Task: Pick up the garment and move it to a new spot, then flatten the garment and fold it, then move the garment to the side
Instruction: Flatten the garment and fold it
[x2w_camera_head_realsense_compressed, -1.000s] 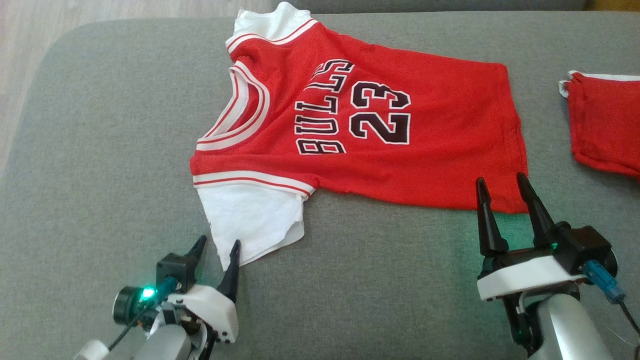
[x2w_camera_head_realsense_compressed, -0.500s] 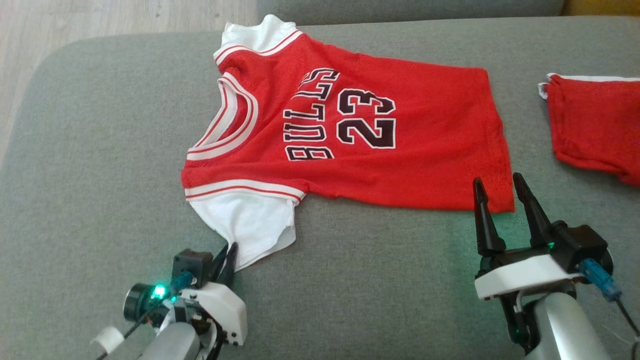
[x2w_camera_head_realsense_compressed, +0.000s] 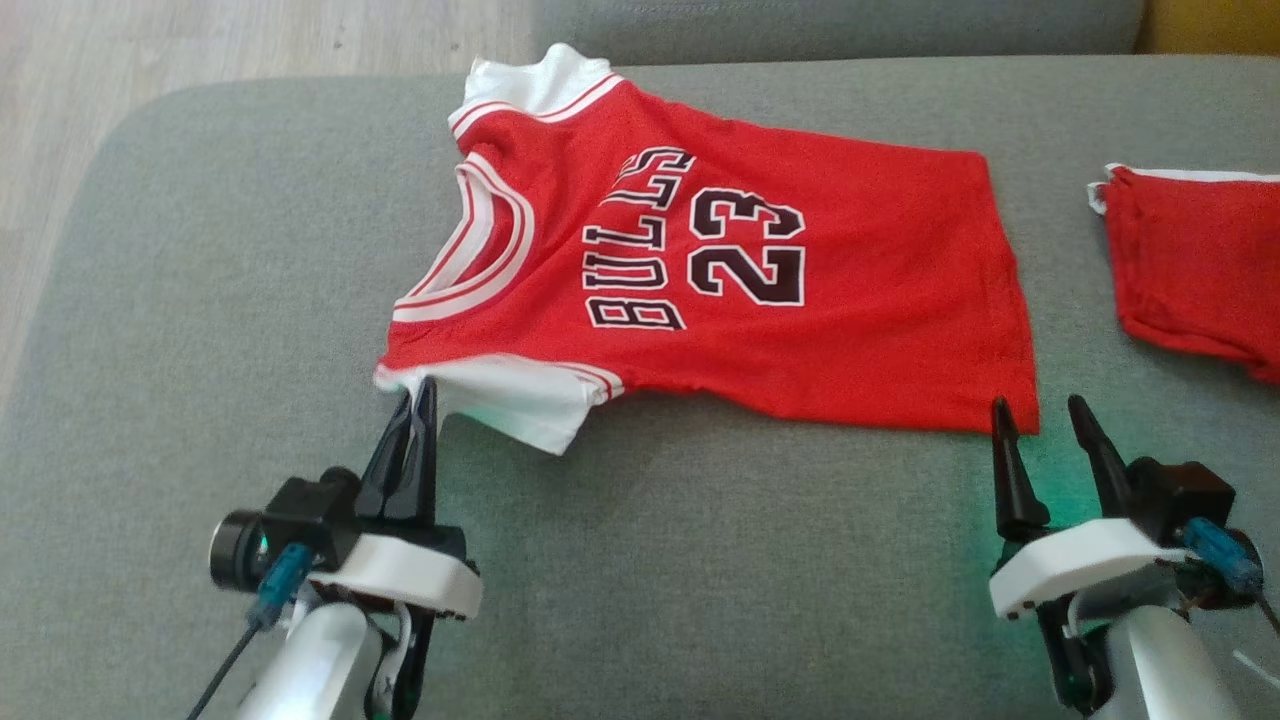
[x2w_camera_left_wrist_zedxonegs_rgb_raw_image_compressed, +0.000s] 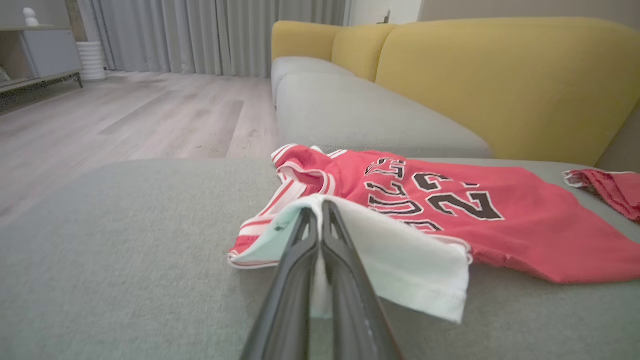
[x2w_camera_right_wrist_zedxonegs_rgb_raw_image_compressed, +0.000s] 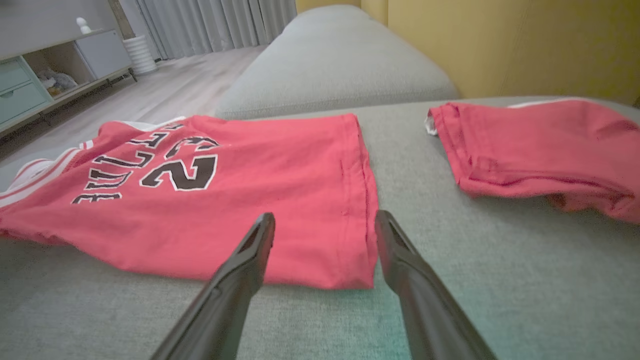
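Head view: left hand (x2w_camera_head_realsense_compressed: 416, 395), spread a second ago, now clenches the white sleeve (x2w_camera_head_realsense_compressed: 520, 400) of one red jersey (x2w_camera_head_realsense_compressed: 850, 300) on the grey cushion (x2w_camera_head_realsense_compressed: 200, 300); right hand (x2w_camera_head_realsense_compressed: 1038, 403) stays released at its hem. Left wrist view: wooden floor (x2w_camera_left_wrist_zedxonegs_rgb_raw_image_compressed: 150, 110), yellow sofa back (x2w_camera_left_wrist_zedxonegs_rgb_raw_image_compressed: 500, 85). Right wrist view: another red cloth (x2w_camera_right_wrist_zedxonegs_rgb_raw_image_compressed: 540, 145), apart.

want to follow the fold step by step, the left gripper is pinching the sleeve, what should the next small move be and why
Probably the right gripper should ease forward and close on the near hem corner of the jersey. The left gripper is shut on the white sleeve, raised off the cushion, while the right stands open with that corner between its fingers.
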